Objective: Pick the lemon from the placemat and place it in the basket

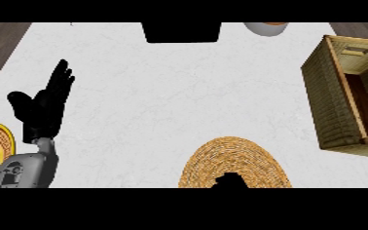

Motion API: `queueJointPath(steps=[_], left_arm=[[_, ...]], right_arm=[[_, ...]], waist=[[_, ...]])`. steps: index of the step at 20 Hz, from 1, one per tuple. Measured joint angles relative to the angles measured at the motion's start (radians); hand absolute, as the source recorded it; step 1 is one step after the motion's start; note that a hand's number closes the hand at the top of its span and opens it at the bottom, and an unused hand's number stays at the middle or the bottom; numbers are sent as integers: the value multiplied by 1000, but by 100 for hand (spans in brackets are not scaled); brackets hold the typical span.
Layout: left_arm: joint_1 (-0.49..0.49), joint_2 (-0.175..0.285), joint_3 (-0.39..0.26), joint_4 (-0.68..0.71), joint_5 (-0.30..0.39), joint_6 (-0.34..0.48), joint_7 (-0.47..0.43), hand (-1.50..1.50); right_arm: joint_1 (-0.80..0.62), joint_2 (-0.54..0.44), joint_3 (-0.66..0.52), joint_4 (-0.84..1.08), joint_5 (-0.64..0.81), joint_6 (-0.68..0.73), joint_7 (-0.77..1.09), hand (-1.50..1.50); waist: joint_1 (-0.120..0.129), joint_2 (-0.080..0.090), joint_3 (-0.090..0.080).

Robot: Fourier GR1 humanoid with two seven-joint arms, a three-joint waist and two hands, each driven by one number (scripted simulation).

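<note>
No legible text, number, label or brand seen. Left forearm (32,168), near left: small dark marking on the grey shell, too indistinct to read. Orange round object (4,143) at the left edge: reddish marks, not readable as characters.

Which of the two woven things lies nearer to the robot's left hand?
The round flat placemat at the lower edge; the boxy basket stands far right, farther from the left hand.
</note>
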Motion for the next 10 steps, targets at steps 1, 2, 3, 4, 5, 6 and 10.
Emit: queueJointPath(steps=[1, 2, 3, 4, 5, 6, 10], left_arm=[[9, 4, 4, -1, 2, -3, -5, 0], [11, 7, 6, -6, 0, -2, -2, 0], [19, 6, 6, -8, 0, -3, -5, 0], [12, 8, 9, -11, 0, 1, 2, 0], [14, 8, 10, -12, 2, 0, 5, 0], [12, 14, 17, -10, 6, -4, 6, 0], [20, 13, 17, -23, 6, -2, 14, 0]], right_arm=[[39, -37, 12, -45, -24, -8, -52, 150], [74, -74, 15, -89, -52, -18, -105, 150], [108, -106, 15, -143, -79, -30, -149, 150], [140, -137, 12, -192, -113, -40, -193, 150], [175, -168, 6, -243, -146, -51, -236, 150], [204, -196, -5, -292, -182, -61, -277, 150], [345, -330, -61, -489, -285, -99, -385, 150]], waist=[[-2, 2, 2], [-3, 5, 4], [-7, 6, 5], [-10, 7, 6], [-12, 9, 7], [-13, 10, 7], [-16, 12, 8]])
